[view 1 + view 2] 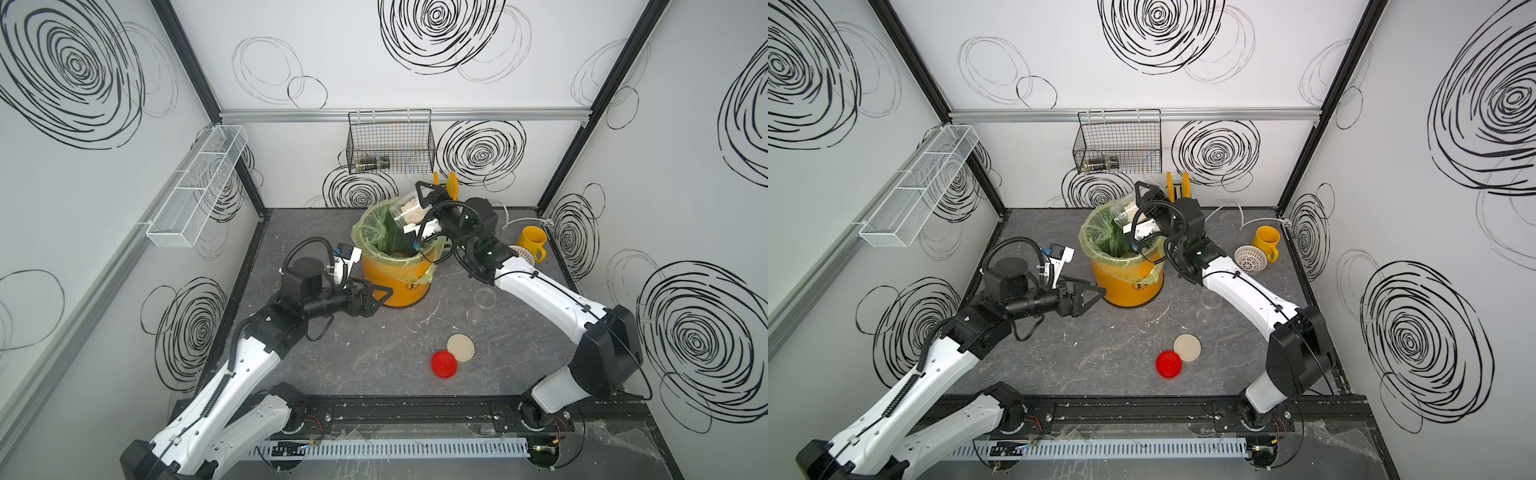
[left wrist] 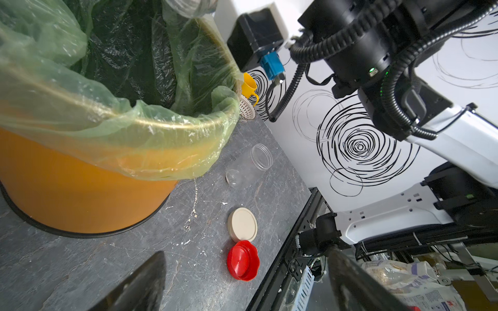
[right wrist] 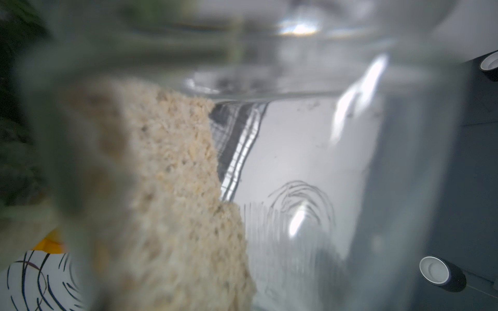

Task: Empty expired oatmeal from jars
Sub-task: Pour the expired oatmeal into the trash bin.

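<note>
Grey table (image 1: 365, 357) carries an orange bucket (image 1: 399, 286); above its lined mouth the right claw (image 1: 422, 205) pinches a tilted jar (image 1: 397, 216), likely so oatmeal (image 1: 415, 210) slides out. The left claw (image 1: 384, 297) hangs spread beside the bucket, an empty jar (image 1: 481, 305) well apart.

Top views overhead, right wrist view against jar (image 3: 296, 150)

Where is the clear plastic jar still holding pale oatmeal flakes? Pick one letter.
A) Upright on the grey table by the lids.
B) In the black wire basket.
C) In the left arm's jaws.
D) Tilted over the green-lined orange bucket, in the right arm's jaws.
D: in a top view the clear plastic jar of oatmeal leans over the green-lined orange bucket, gripped in the right arm's jaws.
</note>
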Controlling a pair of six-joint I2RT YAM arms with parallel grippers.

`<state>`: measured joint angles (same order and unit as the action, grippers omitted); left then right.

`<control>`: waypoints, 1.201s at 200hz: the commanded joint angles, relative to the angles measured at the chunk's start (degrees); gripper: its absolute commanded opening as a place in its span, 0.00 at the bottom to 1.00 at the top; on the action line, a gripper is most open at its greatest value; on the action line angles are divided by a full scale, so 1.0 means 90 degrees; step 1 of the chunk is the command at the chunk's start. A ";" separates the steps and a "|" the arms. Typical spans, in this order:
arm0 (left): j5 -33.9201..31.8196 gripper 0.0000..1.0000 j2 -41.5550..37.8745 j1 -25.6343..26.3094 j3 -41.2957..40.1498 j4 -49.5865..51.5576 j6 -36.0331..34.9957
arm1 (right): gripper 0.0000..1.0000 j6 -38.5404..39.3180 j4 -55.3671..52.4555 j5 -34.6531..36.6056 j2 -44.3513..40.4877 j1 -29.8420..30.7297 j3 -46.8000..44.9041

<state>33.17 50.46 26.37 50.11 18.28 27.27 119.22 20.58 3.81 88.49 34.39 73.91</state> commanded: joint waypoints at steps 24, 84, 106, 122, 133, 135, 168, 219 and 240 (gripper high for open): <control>-0.0033 0.96 -0.0016 0.0078 0.0330 -0.0001 -0.0130 | 0.43 -0.0752 0.0094 -0.0369 -0.0599 -0.0122 -0.0189; -0.0033 0.96 0.0139 -0.0028 0.0627 0.0029 -0.0058 | 0.41 -0.2435 -0.0329 -0.1173 -0.0873 -0.0525 -0.0200; -0.0041 0.96 0.0238 -0.0095 0.0764 0.0028 -0.0031 | 0.41 -0.3048 -0.0426 -0.1420 -0.0945 -0.0654 -0.0195; -0.0052 0.96 0.0292 -0.0127 0.0870 0.0029 -0.0014 | 0.41 -0.3560 -0.0513 -0.1600 -0.0970 -0.0756 -0.0175; -0.0098 0.96 0.0317 -0.0136 0.0933 0.0029 -0.0007 | 0.41 -0.3970 -0.0514 -0.1693 -0.0998 -0.0825 -0.0202; -0.0108 0.96 0.0313 -0.0142 0.0943 0.0024 -0.0003 | 0.41 -0.4052 -0.0508 -0.1713 -0.1002 -0.0834 -0.0216; -0.0212 0.96 0.0387 -0.0155 0.1156 0.0007 0.0031 | 0.42 -0.5657 0.0042 -0.1995 -0.1195 -0.0959 -0.0555; -0.0668 0.97 0.0449 -0.0020 0.1659 0.0229 -0.0212 | 0.46 -0.8422 0.0608 -0.2257 -0.1935 -0.0954 -0.1046; -0.1066 0.97 0.0383 0.0209 0.1812 0.0164 -0.0635 | 0.48 -0.9986 0.0572 -0.2369 -0.2451 -0.0950 -0.1309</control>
<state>28.71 54.43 25.96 63.51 20.93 26.68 53.06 17.19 -14.50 74.37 25.96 63.22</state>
